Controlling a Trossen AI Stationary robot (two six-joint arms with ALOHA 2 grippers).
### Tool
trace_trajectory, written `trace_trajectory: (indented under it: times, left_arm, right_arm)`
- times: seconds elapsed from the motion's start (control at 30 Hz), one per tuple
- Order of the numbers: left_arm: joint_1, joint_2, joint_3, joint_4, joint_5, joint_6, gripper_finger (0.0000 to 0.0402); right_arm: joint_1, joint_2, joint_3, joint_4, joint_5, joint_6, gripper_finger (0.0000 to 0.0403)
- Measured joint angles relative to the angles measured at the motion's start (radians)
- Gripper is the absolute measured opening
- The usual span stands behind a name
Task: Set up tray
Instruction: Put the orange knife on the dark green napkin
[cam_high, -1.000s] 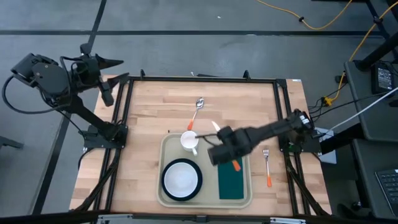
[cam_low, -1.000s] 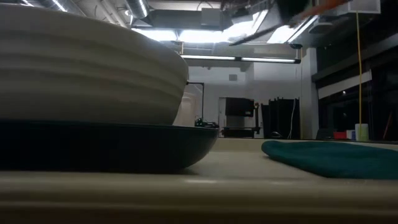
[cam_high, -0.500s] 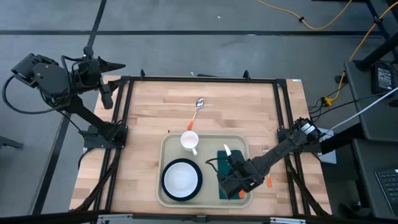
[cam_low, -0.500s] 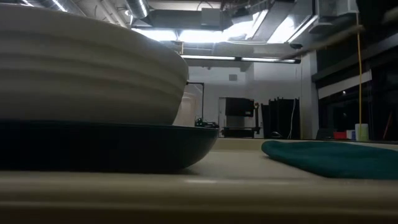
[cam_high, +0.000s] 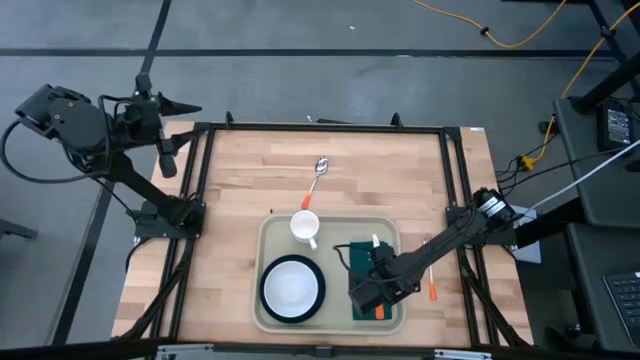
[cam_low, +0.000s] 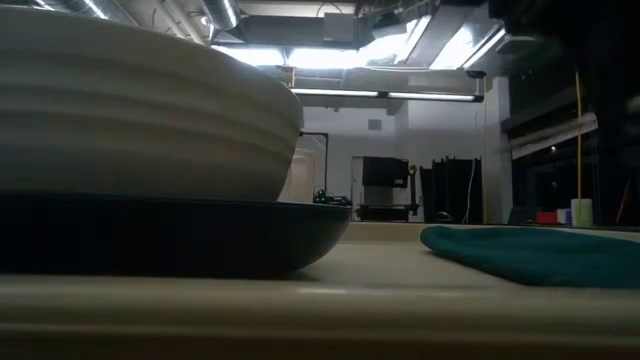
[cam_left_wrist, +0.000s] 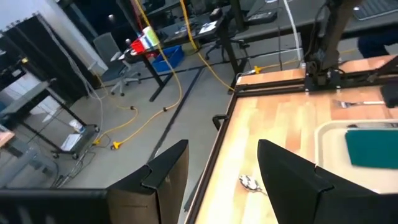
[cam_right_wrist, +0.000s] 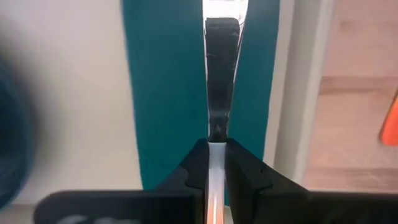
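Observation:
The beige tray holds a white bowl on a dark plate, a white cup and a dark green napkin. My right gripper hangs low over the napkin, shut on a knife with an orange handle. In the low view the napkin lies flat with no knife showing on it. My left gripper waits open beyond the table's far left corner. My right gripper pinches the knife between its two fingers where the blade meets the handle, coming from almost straight above. The knife lies along the napkin's length, blade toward the far edge. Whether it touches the napkin, I cannot tell.
A spoon with an orange handle lies on the bare wood beyond the tray. A fork with an orange handle lies right of the tray, close to my right arm. A black frame edges the table.
My right gripper has carried the knife from above the tray's far middle toward the near edge and down over the napkin, then drawn back slightly toward the far edge. The knife has turned from a slant to lie along the napkin.

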Motion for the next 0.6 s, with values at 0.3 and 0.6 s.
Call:
trace_trajectory:
  times: [0.3, 0.6]
  left_arm:
    - [0.000, -0.028, 0.000, 0.000, 0.006, 0.041, 0.0187]
    - [0.000, -0.036, 0.000, 0.000, 0.005, 0.025, 0.0187]
  right_arm:
    - [0.001, 0.002, -0.115, 0.134, -0.081, 0.019, 0.0035]
    - [0.001, 0.002, -0.166, 0.166, -0.136, -0.016, 0.0035]
